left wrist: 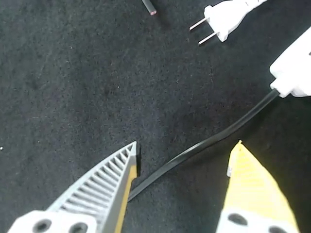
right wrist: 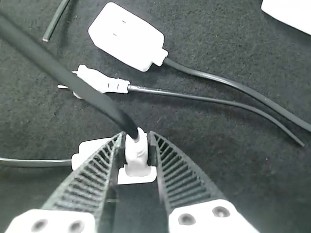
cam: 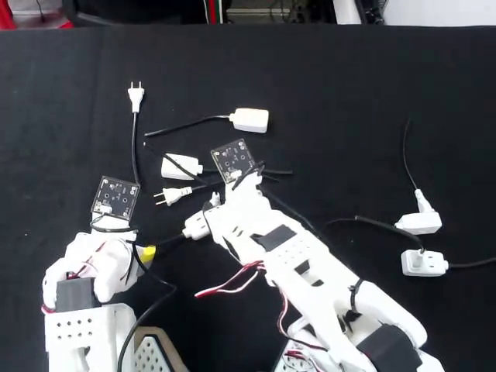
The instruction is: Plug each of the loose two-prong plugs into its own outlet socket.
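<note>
Right gripper (right wrist: 136, 137) clenched on a white plug (right wrist: 137, 159), a socket (right wrist: 90, 151) just beside it.
The left gripper (left wrist: 186, 143) straddles a black cable (left wrist: 209, 141) with fingers spread (nothing pinned). I judge the socket could skid under a push, or the plug's stiff cord (right wrist: 63, 73) could twist it off line. A loose plug (cam: 172, 195) and a socket block (cam: 180, 167) crowd close, while the black cloth (cam: 349, 77) beyond lies open.
</note>
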